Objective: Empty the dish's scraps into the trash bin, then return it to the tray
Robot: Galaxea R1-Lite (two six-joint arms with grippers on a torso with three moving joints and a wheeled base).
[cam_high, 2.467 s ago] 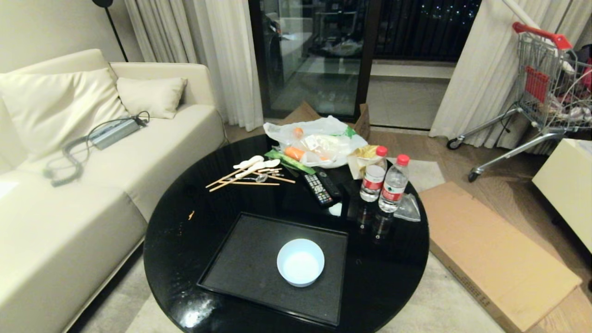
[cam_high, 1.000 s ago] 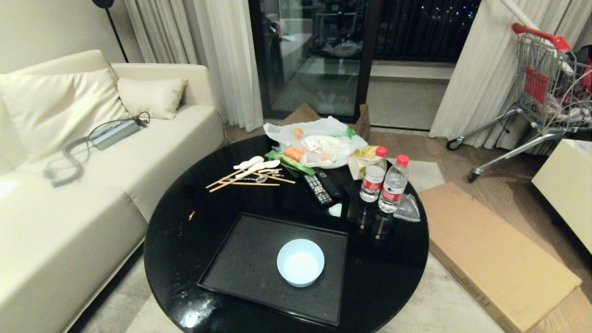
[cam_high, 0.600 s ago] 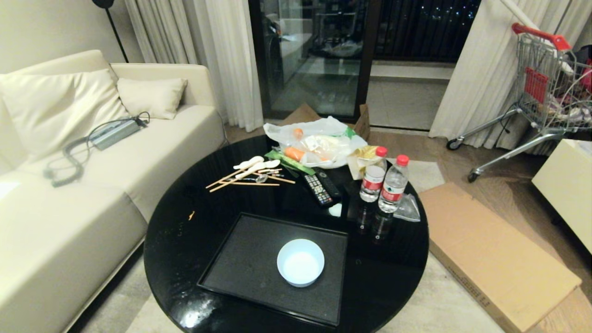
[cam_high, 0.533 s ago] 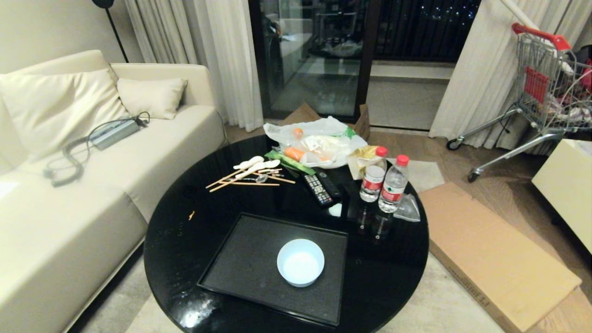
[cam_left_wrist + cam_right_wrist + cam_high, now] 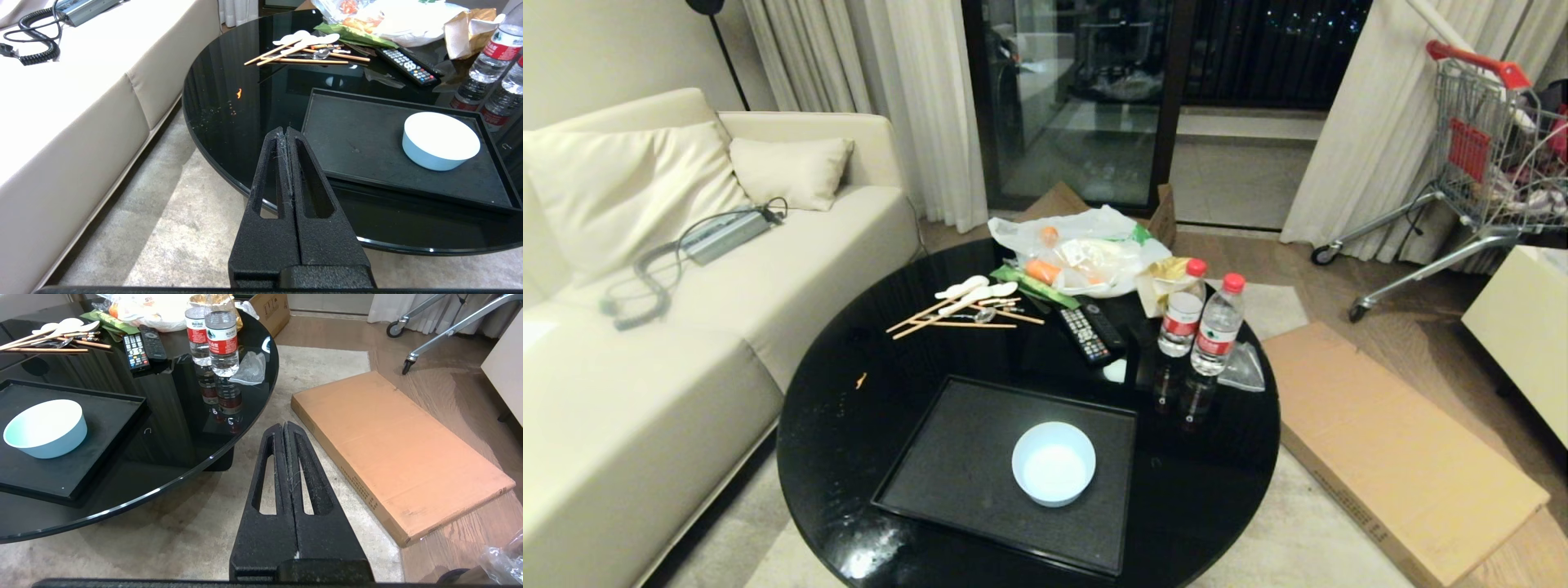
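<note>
Now the round black table (image 5: 849, 425) carries the tray (image 5: 947, 474), and the dish (image 5: 1054, 462) stands upright on the tray's right part, apparently empty. No trash bin shows in any view. The risk, I think: a pinch on the dish's thin rim could slip and tip it. The left end effector (image 5: 284, 131) and right end effector (image 5: 283, 426) hang beside the table, both fully closed, holding nothing.

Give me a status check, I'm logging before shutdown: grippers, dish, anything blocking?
Left gripper shut, parked off the table edge. Right gripper shut, over the rug. Dish upright on tray, looks empty. Nothing blocking; trash bin not in view.
</note>
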